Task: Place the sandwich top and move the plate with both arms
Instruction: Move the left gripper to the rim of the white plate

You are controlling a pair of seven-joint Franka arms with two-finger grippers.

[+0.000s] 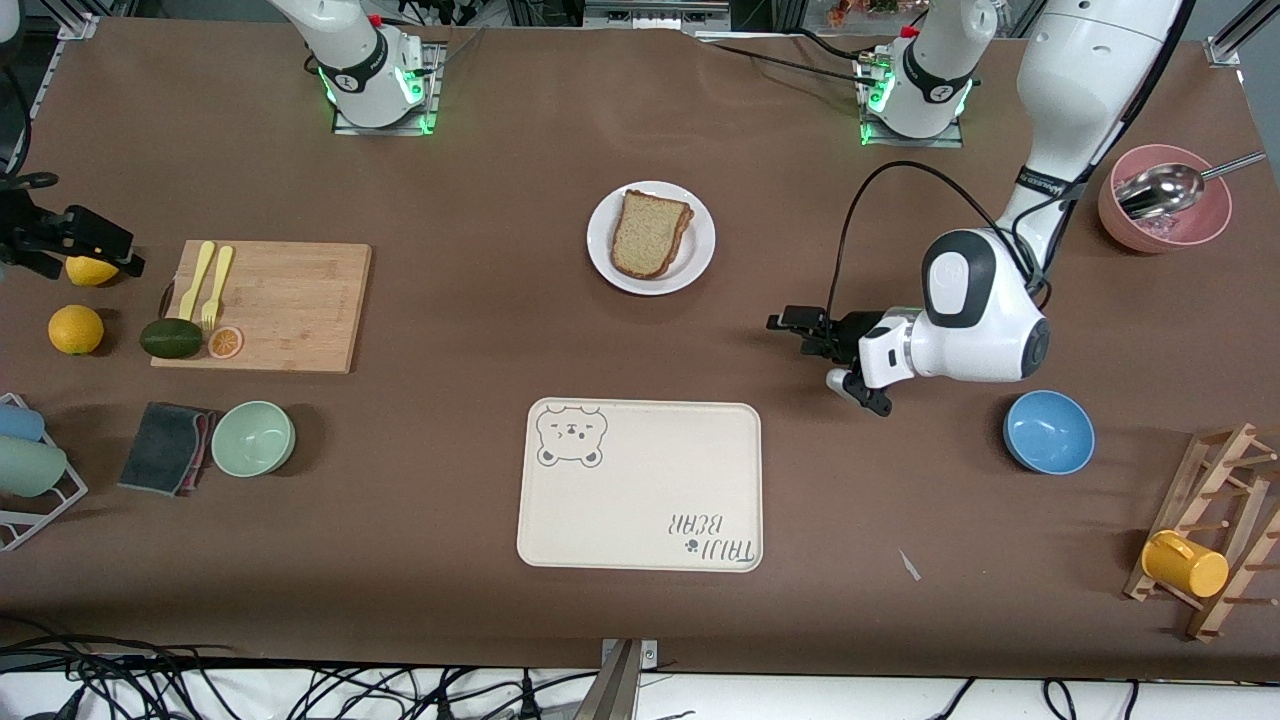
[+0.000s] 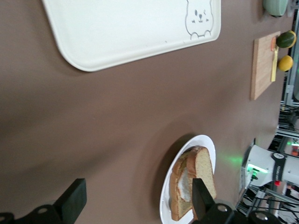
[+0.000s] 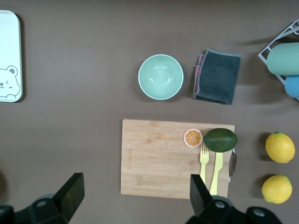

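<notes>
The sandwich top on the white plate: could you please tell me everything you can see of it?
The sandwich top is a pale, speckled wholemeal slice with a brown crust, roughly square. It lies flat as the uppermost layer of a stack on the round white plate, slightly askew, so a darker slice shows along one edge. The left wrist view shows white filling between the slices. The plate stands farther from the front camera than the cream bear tray. No gripper touches the bread.

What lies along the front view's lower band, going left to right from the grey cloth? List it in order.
Grey cloth → green bowl → bear tray → blue bowl → yellow cup on the wooden rack.
</notes>
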